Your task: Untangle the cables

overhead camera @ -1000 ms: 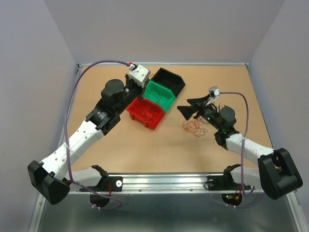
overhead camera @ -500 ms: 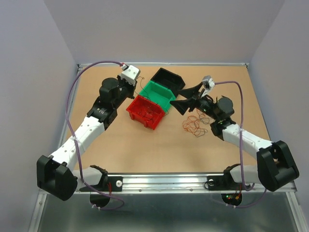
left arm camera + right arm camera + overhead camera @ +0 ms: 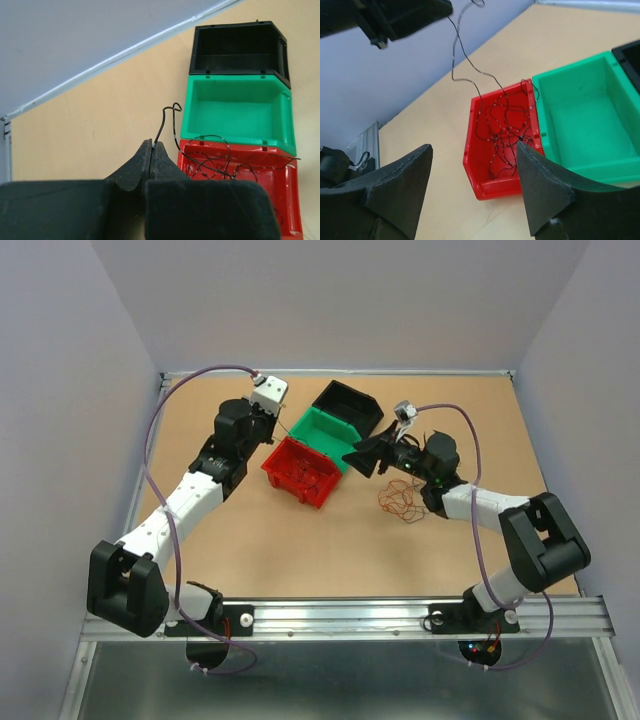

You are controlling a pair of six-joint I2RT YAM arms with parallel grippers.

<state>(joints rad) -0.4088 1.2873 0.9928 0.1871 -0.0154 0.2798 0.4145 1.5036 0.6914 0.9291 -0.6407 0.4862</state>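
Nearest the front edge of the desk (image 3: pixel 300 550), right of centre, a loose tangle of orange cables (image 3: pixel 401 502) is seen lying flat, touched by neither arm. Just beyond it the right gripper (image 3: pixel 356 460) is held well above the desk with its jaws spread wide and nothing between them, aimed leftward at the red bin (image 3: pixel 300 472). The right arm (image 3: pixel 480 505) is folded sharply at the elbow and reached in toward the desk's middle. This stance is judged to be a readiness for a second hold.

In the red bin a thin black cable (image 3: pixel 496 117) is heaped in loops, and one strand is drawn up and out toward the left edge. That strand is pinched between the closed fingers of the left gripper (image 3: pixel 151 150), which is raised above the desk, probably so that the loops can be pulled apart under tension. The left arm (image 3: pixel 185 500) is stretched from the front left corner diagonally toward the far edge.

Farther back, the green bin (image 3: pixel 335 435) and the black bin (image 3: pixel 352 405) are set in a row against the red one, perhaps kept for sorted cables.
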